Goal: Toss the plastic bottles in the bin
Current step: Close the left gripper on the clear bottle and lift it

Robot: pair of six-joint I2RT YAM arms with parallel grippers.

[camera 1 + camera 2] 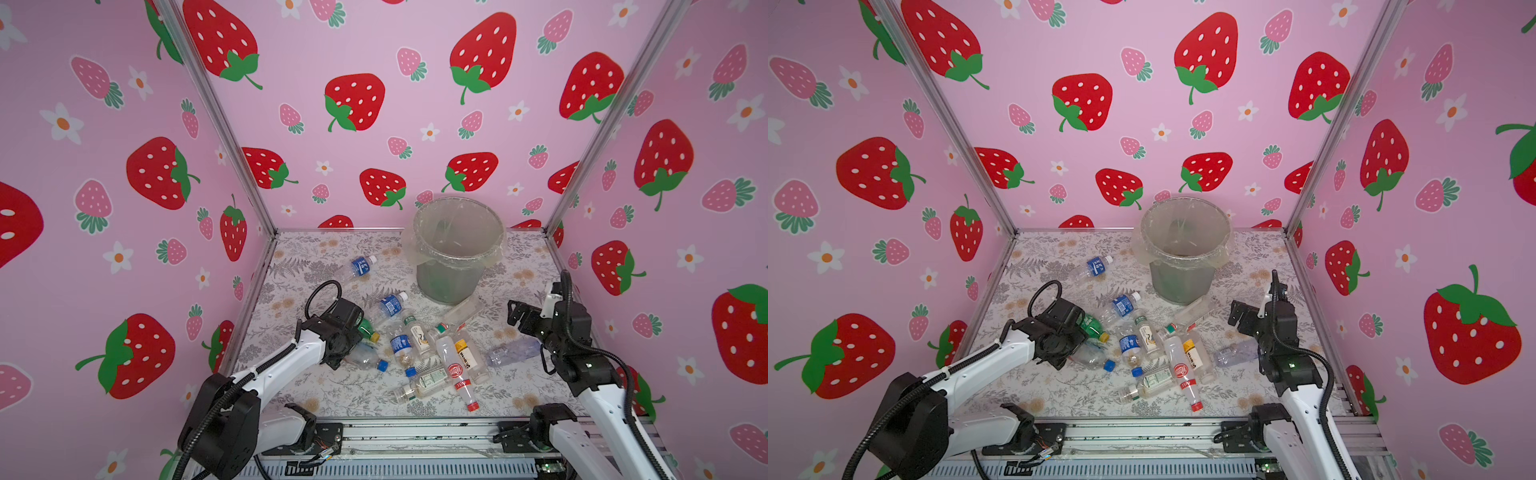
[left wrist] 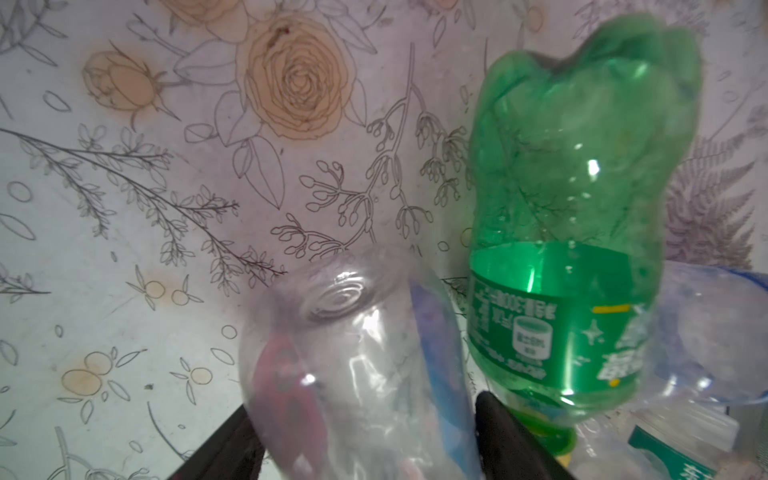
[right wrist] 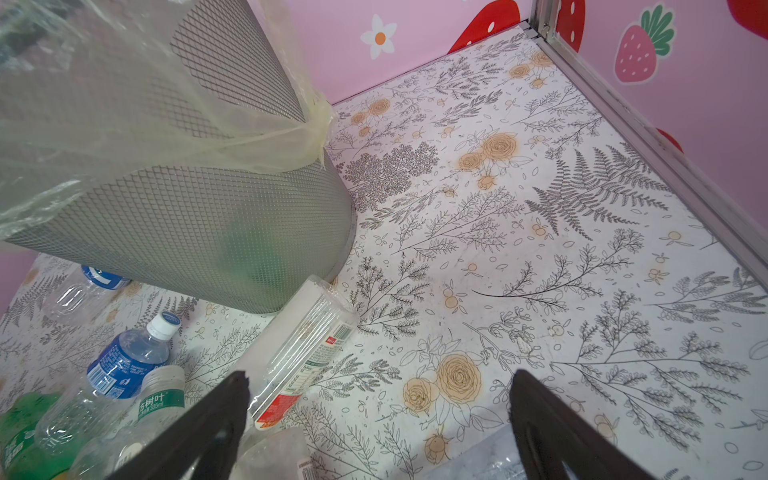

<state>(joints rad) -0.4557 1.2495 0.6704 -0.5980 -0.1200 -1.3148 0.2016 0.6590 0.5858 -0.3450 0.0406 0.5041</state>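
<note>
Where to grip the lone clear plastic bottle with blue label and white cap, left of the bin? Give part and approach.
Take the clear blue-labelled bottle across its labelled middle, coming down from above, jaws spanning its width: it lies on its side, alone, so both long sides look free.

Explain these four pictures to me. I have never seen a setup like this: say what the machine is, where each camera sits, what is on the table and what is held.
Two robot arms, the left arm and the right arm, work at a flowered table. Two pictures look down from above, nearly alike; the others come from a camera on each wrist. Small plastic bottles lie scattered before a lined mesh bin. The left fingers flank a clear bottle beside a green bottle; a firm grip is not certain. The right fingers stand open, holding nothing.
</note>
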